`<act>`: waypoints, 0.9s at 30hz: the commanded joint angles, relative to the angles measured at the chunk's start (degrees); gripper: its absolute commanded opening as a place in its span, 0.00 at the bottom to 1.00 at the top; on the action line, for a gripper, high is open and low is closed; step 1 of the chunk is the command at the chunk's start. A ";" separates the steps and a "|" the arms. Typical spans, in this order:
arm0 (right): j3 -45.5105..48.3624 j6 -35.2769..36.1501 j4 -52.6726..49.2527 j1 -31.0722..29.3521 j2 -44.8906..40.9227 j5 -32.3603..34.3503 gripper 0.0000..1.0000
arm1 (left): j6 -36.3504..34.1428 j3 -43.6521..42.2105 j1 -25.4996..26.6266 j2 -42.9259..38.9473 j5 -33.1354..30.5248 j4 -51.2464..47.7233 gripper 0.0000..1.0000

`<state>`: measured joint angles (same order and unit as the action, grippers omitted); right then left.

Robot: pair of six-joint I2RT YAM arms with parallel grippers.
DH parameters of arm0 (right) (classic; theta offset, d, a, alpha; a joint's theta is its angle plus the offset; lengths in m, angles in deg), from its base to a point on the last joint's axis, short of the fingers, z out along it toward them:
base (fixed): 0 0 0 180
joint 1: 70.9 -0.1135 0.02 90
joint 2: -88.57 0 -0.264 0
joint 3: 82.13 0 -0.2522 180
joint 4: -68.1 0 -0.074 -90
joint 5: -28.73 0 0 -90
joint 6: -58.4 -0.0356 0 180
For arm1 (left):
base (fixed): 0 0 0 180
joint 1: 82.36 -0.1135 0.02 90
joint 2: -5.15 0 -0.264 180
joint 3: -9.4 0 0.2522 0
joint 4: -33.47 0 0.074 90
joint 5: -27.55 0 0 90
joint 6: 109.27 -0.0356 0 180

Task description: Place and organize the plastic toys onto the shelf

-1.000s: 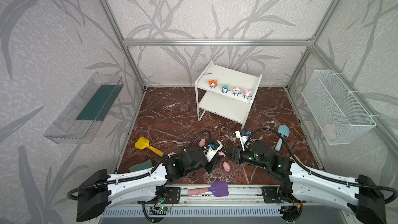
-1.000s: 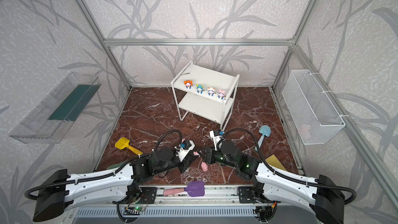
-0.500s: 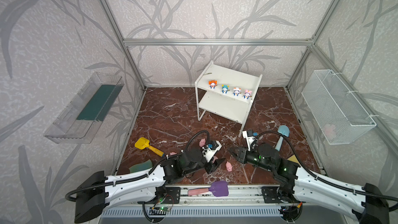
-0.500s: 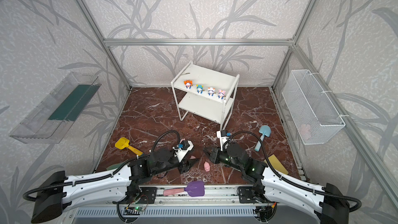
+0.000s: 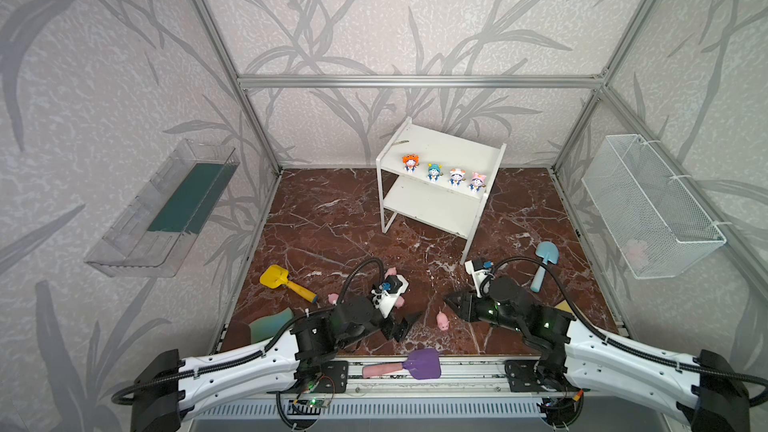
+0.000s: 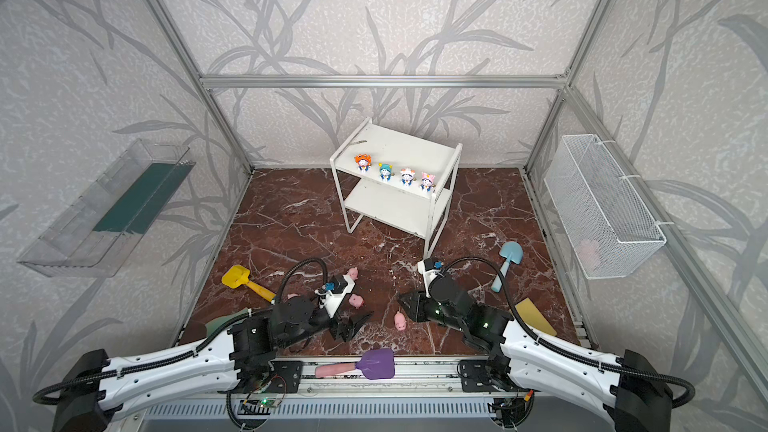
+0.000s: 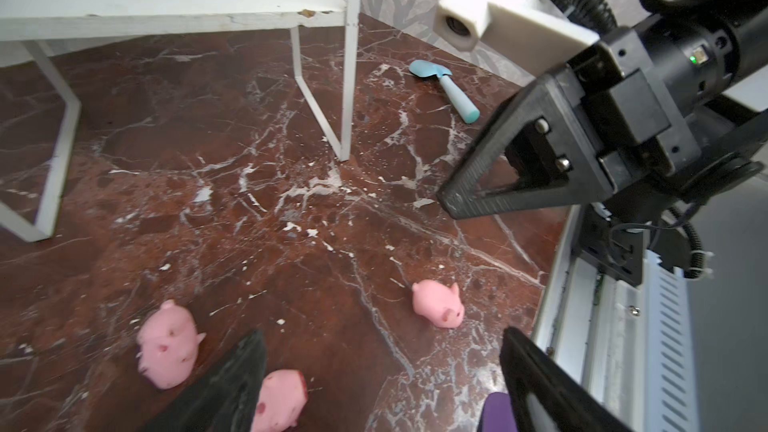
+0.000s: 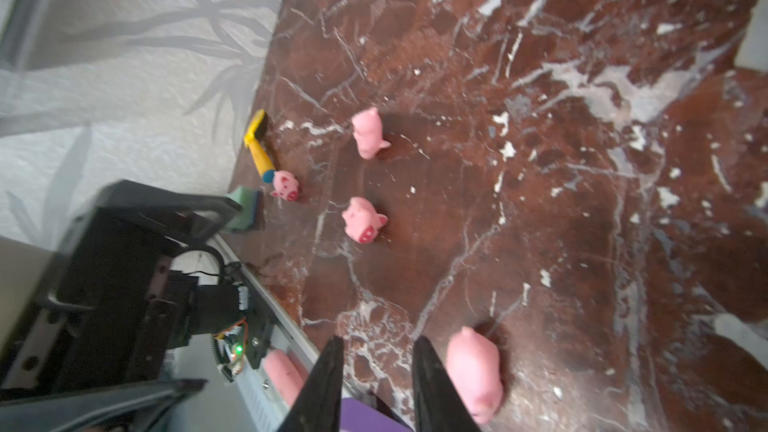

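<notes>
Figurines (image 5: 434, 171) show only in both top views

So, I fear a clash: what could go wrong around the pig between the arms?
Both the left end effector and right end effector face one pig from opposite sides, so they might collide. A pig set carelessly could topple the figurines lined along the top front of the shelf.
</notes>
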<state>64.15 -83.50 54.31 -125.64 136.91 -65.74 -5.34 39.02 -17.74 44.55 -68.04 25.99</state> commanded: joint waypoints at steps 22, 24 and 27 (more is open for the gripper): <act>-0.81 6.68 -18.91 -11.22 5.80 9.28 0.56 | 3.82 9.91 -2.24 29.47 13.22 7.96 0.98; -0.45 6.21 -19.31 -11.39 4.50 9.86 0.56 | 4.15 11.13 -2.28 32.13 14.92 8.47 0.98; -0.02 5.74 -21.14 -11.40 2.12 12.03 0.53 | 5.28 11.14 -2.20 34.38 17.32 10.42 0.98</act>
<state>63.40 -76.92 36.41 -136.64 140.95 -57.17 -1.40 49.47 -19.82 77.53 -54.77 33.16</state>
